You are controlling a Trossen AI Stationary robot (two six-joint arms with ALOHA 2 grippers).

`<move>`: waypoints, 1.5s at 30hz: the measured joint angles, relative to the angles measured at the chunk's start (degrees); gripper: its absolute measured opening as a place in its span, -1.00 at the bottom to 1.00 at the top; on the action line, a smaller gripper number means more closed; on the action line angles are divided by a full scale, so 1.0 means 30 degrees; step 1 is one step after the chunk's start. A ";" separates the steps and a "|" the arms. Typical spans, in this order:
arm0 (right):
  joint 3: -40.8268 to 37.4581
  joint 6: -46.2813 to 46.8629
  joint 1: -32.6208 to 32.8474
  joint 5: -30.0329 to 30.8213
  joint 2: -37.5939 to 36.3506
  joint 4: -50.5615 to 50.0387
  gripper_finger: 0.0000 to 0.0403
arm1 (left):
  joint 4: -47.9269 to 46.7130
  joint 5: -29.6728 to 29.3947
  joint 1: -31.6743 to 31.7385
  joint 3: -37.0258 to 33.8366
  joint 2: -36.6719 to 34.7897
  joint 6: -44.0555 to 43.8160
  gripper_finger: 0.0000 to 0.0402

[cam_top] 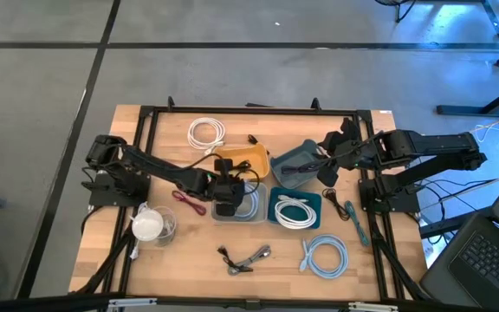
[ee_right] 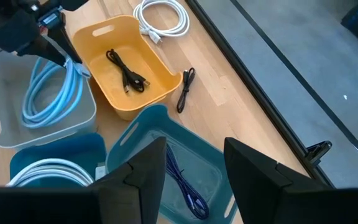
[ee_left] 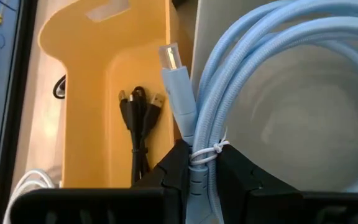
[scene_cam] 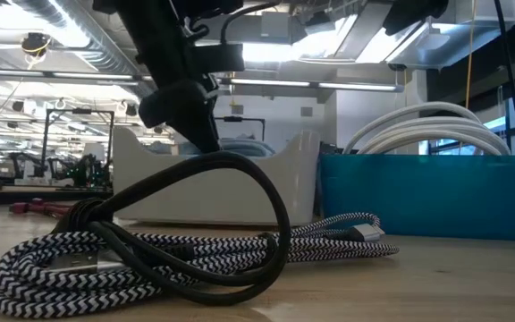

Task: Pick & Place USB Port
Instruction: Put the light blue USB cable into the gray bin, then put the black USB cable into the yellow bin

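My left gripper (ee_left: 201, 177) is over the clear white bin (cam_top: 251, 211) at the table's middle, shut on a coiled light blue USB cable (ee_left: 278, 68). That cable's coil (ee_right: 42, 93) lies inside the bin. The yellow bin (cam_top: 249, 159) beside it holds a small black cable (ee_left: 138, 118). My right gripper (ee_right: 191, 171) is open and hovers over the grey-blue bin (cam_top: 294, 162), which holds a dark blue cable (ee_right: 185, 186). It touches nothing. My left gripper pinches the light blue cable between its two fingers (ee_left: 171, 171) at the tied neck (ee_left: 202, 152), just behind the USB plug (ee_left: 169, 57). The plug sticks out past the fingertips toward the yellow bin. The loops spread out in the white bin beyond the fingers.
A teal bin (cam_top: 277, 208) holds a white cable (cam_top: 296, 212). Loose on the table lie a white coil (cam_top: 204, 132), a light blue coil (cam_top: 326, 257), a braided black-and-white cable (cam_top: 248, 258), a red cable (cam_top: 187, 201), a short black cable (ee_right: 184, 90) and a white cup (cam_top: 149, 225).
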 joint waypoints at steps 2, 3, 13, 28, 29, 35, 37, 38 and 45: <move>0.0000 -0.0010 -0.0003 0.0000 0.0000 0.0000 -0.18 | -0.0034 -0.0055 -0.0147 0.0055 -0.0109 0.0121 -0.75; 0.0000 -0.0011 -0.0007 0.0000 0.0000 0.0000 -0.18 | -0.0072 -0.0141 -0.0245 0.0107 -0.0181 0.0185 -0.68; 0.0000 -0.0015 0.0000 0.0000 0.0000 0.0000 -0.18 | -0.0461 0.0234 -0.0589 0.1584 -0.1607 0.1619 0.09; 0.0000 -0.0078 -0.0005 0.0000 0.0000 0.0000 -0.18 | -0.0534 0.0563 0.3851 0.2661 -0.3519 0.5951 0.07; 0.0000 -0.0061 0.0000 0.0000 0.0000 0.0000 -0.18 | -0.0425 0.1203 0.4559 0.2665 -0.3529 0.6526 0.06; 0.0000 -0.0015 -0.0006 0.0000 0.0000 0.0000 -0.18 | 0.0942 0.5161 0.9175 0.2665 -0.3534 1.0012 0.00; 0.0000 -0.0021 -0.0001 0.0136 -0.0004 0.0000 -0.18 | 0.1512 0.7315 1.0825 0.2665 -0.3490 1.0433 -0.01; 0.0000 -0.0022 0.0000 0.0435 0.0000 0.0000 -0.18 | 0.1857 0.8308 1.1596 0.2671 -0.3335 1.0584 -0.02; 0.0000 -0.0087 -0.0007 0.2231 0.0000 0.0202 -0.18 | 0.1383 1.2190 1.5249 0.3674 -0.0843 1.1593 -0.05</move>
